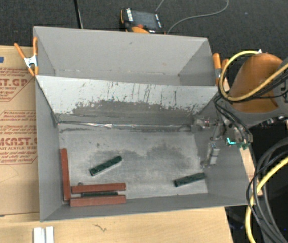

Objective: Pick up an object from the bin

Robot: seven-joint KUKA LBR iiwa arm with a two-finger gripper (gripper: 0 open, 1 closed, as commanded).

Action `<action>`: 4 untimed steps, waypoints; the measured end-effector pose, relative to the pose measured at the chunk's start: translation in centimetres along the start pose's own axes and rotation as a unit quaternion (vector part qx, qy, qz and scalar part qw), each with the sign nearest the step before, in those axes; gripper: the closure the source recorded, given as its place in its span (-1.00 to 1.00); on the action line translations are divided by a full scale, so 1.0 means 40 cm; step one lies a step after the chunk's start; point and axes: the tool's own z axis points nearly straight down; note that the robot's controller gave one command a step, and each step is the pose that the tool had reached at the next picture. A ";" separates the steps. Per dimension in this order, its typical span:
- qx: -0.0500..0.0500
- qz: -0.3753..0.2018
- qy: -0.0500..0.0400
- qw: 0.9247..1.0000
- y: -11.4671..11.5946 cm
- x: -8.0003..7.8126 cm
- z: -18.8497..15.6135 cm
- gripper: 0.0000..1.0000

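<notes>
The grey bin [47, 135] has steep walls, and the gripper [210, 156] hangs close to the right one, so a descent could scrape it. Just nearer lies a short dark green bar [189, 179], flat on the floor and likely to skid. I cannot tell whether the jaws are spread or pressed together.

Bars [97, 200] left, claw [210, 157] right, in bin [133, 59]
</notes>
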 end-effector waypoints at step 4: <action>-0.001 0.093 -0.002 0.996 0.004 0.149 0.176 -1.00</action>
